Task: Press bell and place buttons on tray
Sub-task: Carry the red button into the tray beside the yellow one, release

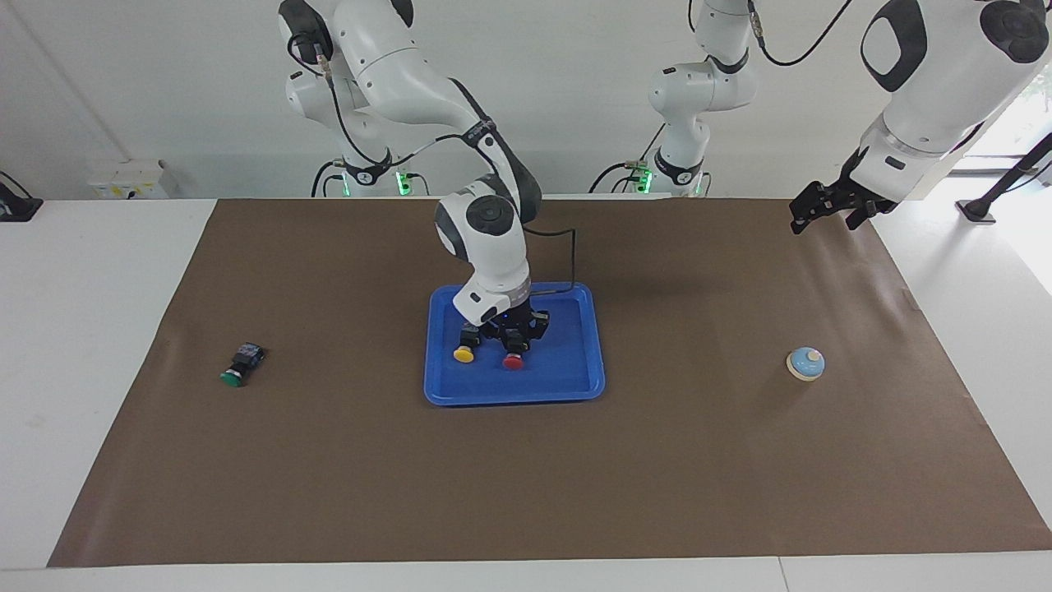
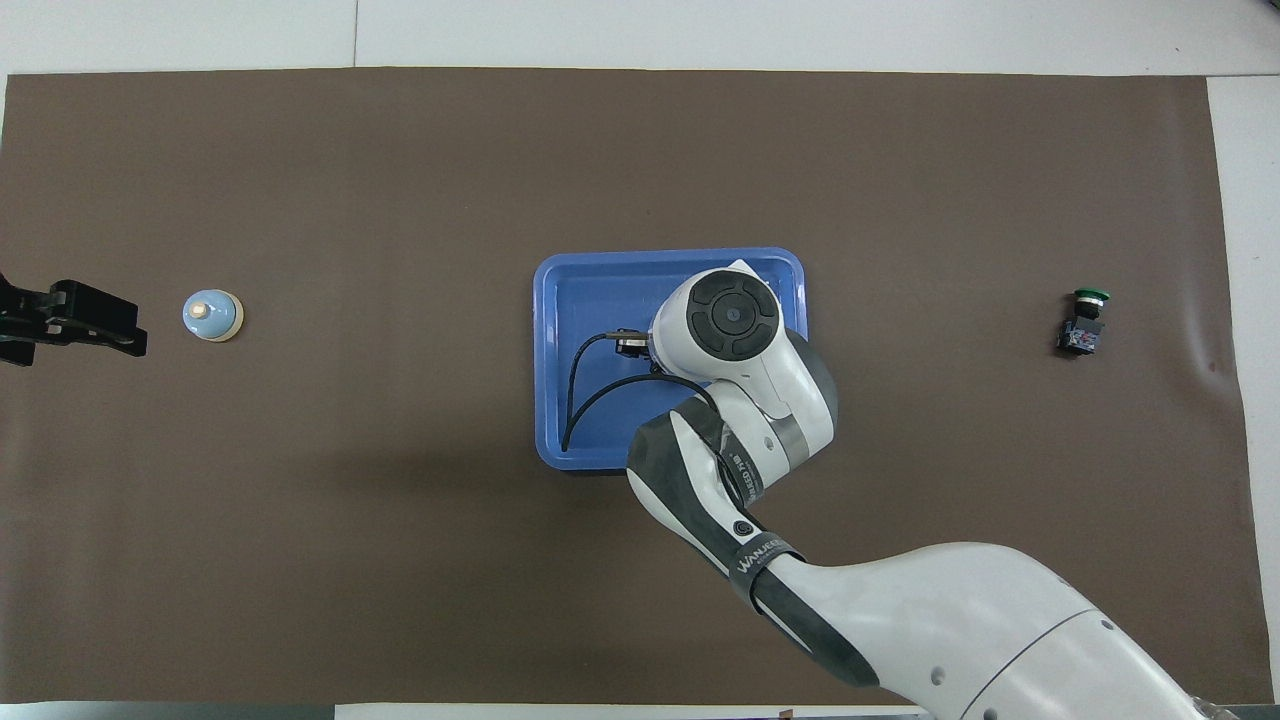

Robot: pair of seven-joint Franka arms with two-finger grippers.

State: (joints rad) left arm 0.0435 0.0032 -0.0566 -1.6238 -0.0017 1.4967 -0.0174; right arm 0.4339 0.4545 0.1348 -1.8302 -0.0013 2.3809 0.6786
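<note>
We see the right gripper (image 1: 514,339) lowered into the blue tray (image 1: 575,362), which lies at the middle of the brown table mat (image 1: 526,477). Its fingers are clamped on the black body of the red button (image 1: 514,358), whose cap points away from the robots and sits at or just above the tray floor; we cannot tell whether it touches. Just beside it, toward the right arm's end of the tray, the yellow button (image 1: 464,351) lies on the tray floor, clear of the fingers. In the overhead view the right arm's wrist hides both of these buttons, though much of the tray's floor, its rim (image 2: 545,350) and a looping black cable (image 2: 580,385) show.

We find the green button (image 1: 239,367) lying on its side on the mat, well apart from the tray, toward the right arm's end of the table. The light-blue bell (image 1: 805,363) stands upright on the mat toward the left arm's end.

The left gripper (image 1: 814,212) waits in the air over the edge of the mat at its own end of the table, its fingers spread and holding nothing.
</note>
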